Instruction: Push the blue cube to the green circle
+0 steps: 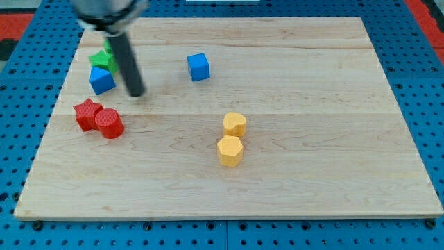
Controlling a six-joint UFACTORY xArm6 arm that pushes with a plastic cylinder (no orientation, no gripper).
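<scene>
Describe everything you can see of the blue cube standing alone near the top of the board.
The blue cube is a small solid block, matte like painted wood or plastic, with a lighter top face and darker sides. It sits flat on the wooden board, turned slightly, in the upper middle. Nothing touches it. My tip rests well to the view's left of it, beside another blue block.

The board (298, 83) is pale wood with visible grain and plank seams, its finish smooth and matt. The blue cube (198, 67), the yellow hexagon (229, 151) at 6 o'clock from it and the red cylinder (109, 123) look like smooth, matt plastic. My rod is dark with a slight sheen, its tip (136, 92) likewise.
</scene>
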